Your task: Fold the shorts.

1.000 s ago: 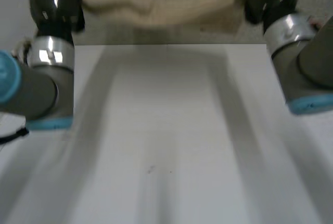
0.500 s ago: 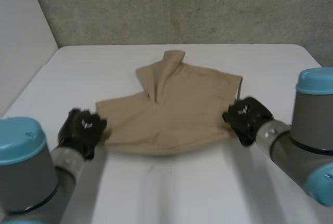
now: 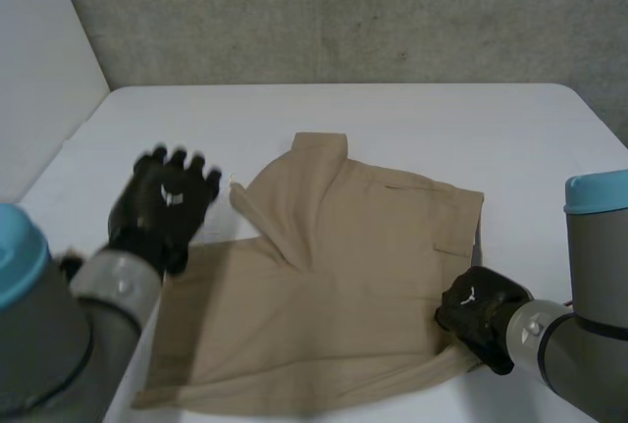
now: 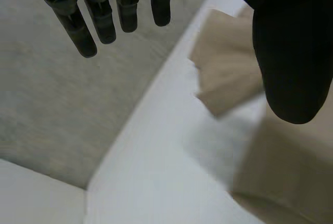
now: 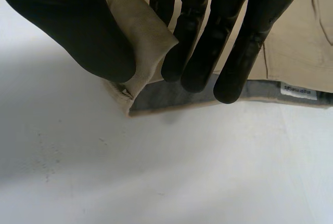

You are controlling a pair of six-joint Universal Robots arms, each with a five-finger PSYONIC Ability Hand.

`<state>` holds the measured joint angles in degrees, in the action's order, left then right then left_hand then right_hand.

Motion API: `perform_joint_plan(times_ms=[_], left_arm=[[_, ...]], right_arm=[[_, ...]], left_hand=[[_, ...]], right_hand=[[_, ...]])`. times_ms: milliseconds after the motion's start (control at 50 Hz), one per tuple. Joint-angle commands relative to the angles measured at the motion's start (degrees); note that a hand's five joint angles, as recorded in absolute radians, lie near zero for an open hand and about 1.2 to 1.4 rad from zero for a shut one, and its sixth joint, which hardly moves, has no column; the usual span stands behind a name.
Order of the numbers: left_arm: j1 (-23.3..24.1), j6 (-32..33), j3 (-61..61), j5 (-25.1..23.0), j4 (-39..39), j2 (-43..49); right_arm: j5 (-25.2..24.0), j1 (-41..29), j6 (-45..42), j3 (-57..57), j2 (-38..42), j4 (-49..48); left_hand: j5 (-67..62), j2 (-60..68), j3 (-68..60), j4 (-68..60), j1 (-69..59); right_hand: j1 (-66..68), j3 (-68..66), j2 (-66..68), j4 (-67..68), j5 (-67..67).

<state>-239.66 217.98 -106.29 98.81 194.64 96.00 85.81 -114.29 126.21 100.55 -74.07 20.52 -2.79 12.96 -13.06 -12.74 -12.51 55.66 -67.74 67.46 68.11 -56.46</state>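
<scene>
Tan woven cloth, the shorts (image 3: 334,286) lie spread over the middle of the white bench (image 3: 392,119) and reach toward its near edge. One part is turned up in a flap toward the far edge. The left hand (image 3: 162,207) hangs in the air over the shorts' left side, its fingers (image 3: 186,173) spread and empty. The right hand (image 3: 478,313) sits at the shorts' near right corner. A grey concrete wall (image 3: 343,11) stands behind the far edge.

From the left wrist, the straight fingers and the thumb (image 4: 291,52) are well apart with nothing between them. Below them are bare bench and the turned-over flap.

From the right wrist, thumb and fingers pinch that corner of the shorts, the cloth rolled up between them. Grey lining and a small label (image 5: 299,91) show just beside the fingertips, so this looks like the waistband.

The cloth seems light, soft and limp, so it will likely sag and wrinkle when lifted. Corners are the sensible holds, the thicker waistband the firmest. The smooth bench should let it slide.
</scene>
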Motion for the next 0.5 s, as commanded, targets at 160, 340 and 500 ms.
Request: perform_joint_plan(times_ms=[160, 340, 500], left_arm=[[-5.38, -0.19, 19.18, -12.67, 2.50, 23.25], [-6.17, -0.01, 27.80, -12.85, 2.41, 34.25], [-6.61, -0.01, 31.40, -16.27, 2.67, 39.08]], right_arm=[[0.06, 0.73, 0.61, 0.88, 0.15, -3.65], [0.06, 0.82, 0.70, 1.93, 0.15, -5.40], [0.06, 0.82, 0.70, 2.55, 0.15, -6.37]], left_hand=[[-11.89, 11.72, -11.62, -11.93, -12.17], [-16.25, 16.08, -15.99, -16.30, -16.54], [-31.68, 31.52, -31.42, -31.73, -31.97]], right_hand=[[24.34, -12.26, 12.54, 11.89, -13.54], [24.34, -12.26, 12.54, 11.89, -13.54], [24.34, -12.26, 12.54, 11.89, -13.54]])
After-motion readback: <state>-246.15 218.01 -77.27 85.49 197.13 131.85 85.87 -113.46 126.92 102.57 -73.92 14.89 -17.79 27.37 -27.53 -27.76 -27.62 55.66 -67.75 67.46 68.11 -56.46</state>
